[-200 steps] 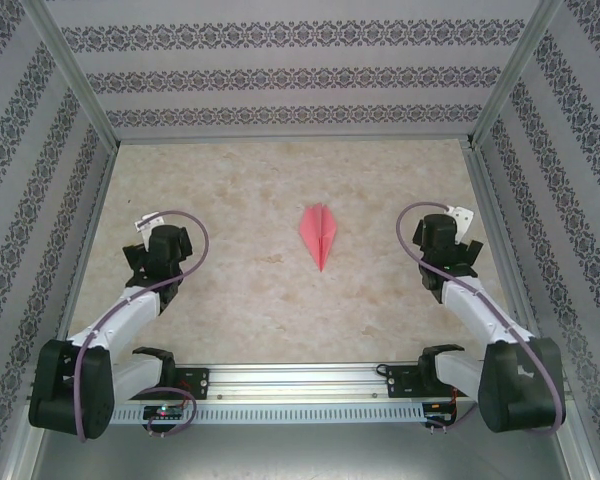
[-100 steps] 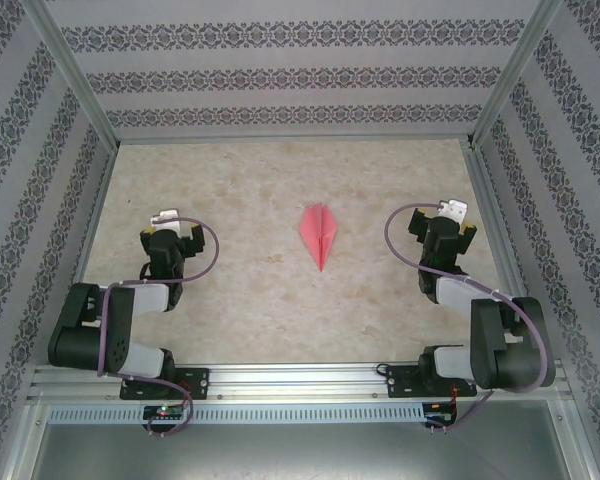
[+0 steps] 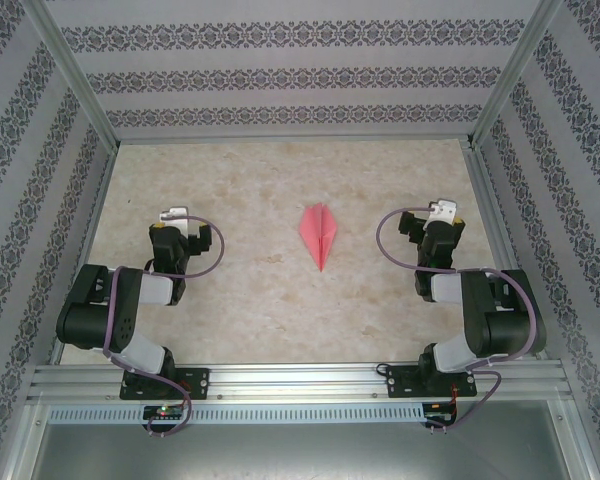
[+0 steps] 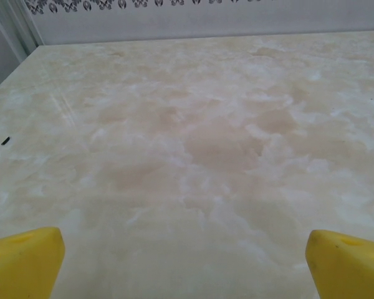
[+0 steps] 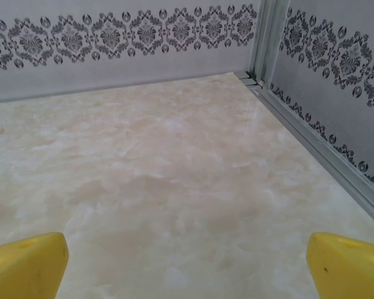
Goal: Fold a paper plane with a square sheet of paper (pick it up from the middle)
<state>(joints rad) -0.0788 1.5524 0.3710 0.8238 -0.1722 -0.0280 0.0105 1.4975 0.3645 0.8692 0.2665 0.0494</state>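
**Paper plane lies flat between two spread pincers**

Well to the left of the paper plane (image 3: 320,236), the left pincer (image 3: 176,222) is seen from above. It is held at the end of the left arm (image 3: 110,310), which is bent back on itself, and it is pointed toward the far wall (image 3: 280,80). A purple cord (image 3: 214,252) is looped on the side of it that faces the plane. In the left wrist view its two yellow tips (image 4: 23,261) are set far apart, so this pincer is spread wide. Bare desk (image 4: 193,156) is seen between the tips.

The paper plane is laid flat near the middle of the desk, about halfway between the two pincers and well apart from both. It is pink-red and slim, and a ridge is seen down its middle. Its sharp tip is pointed toward the arms, and its wide end is turned toward the far wall.

Well to the right of the plane, the right pincer (image 3: 441,220) is held at the end of the folded right arm (image 3: 495,320). It is also pointed toward the far wall. A purple cord (image 3: 383,240) is looped on its side nearest the plane. In the right wrist view its yellow tips (image 5: 25,265) are set far apart too, so this pincer is spread wide. Bare desk is seen between them.
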